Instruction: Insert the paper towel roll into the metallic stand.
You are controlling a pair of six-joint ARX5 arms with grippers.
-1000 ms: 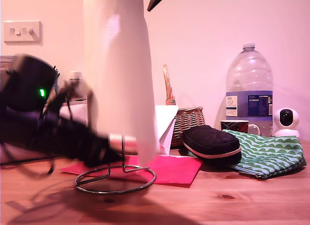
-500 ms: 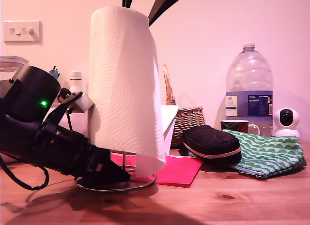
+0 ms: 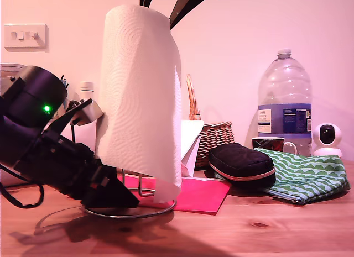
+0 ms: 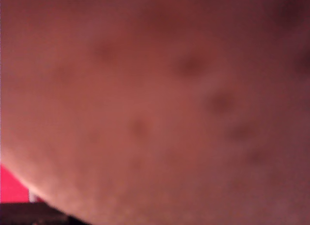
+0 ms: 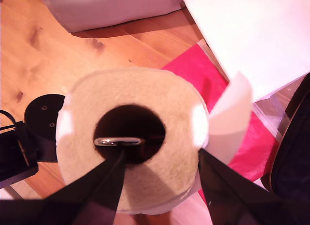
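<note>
While the paper towel roll [image 3: 141, 96] stands upright over the metallic stand [image 3: 133, 210] on the table [image 3: 249, 235], my second pincer [image 5: 160, 162] pinches its top wall, 1 finger inside the core. My first pincer [image 3: 113, 193] sits low beside the ring base; its state I cannot tell.

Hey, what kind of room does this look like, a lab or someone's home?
Probably a home, perhaps a kitchen or dining table: a white wall light switch, a woven wicker basket, a dark mug and a large clear plastic water bottle stand on the wooden tabletop.
</note>
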